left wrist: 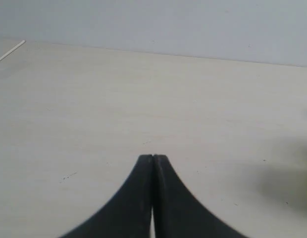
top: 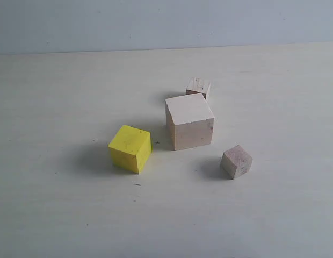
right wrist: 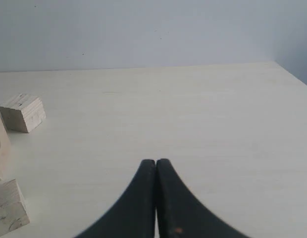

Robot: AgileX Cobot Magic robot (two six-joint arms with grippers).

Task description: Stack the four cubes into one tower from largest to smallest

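- Closed tip to tip, gripping nothing: black left gripper [left wrist: 152, 159] and black right gripper [right wrist: 156, 162], each above the pale wooden worktop [top: 59, 97].
- Near mid-worktop, flat on one face: large pale wooden cube [top: 189, 121].
- Apart from it, toward the near and left edges: medium bright yellow cube [top: 130, 148].
- Just beyond the large one, on its far-edge side, contact unclear: small bare wooden cube [top: 198, 86].
- Toward the near and right edges, apart from the rest: small greyish-pink wooden cube [top: 236, 161].
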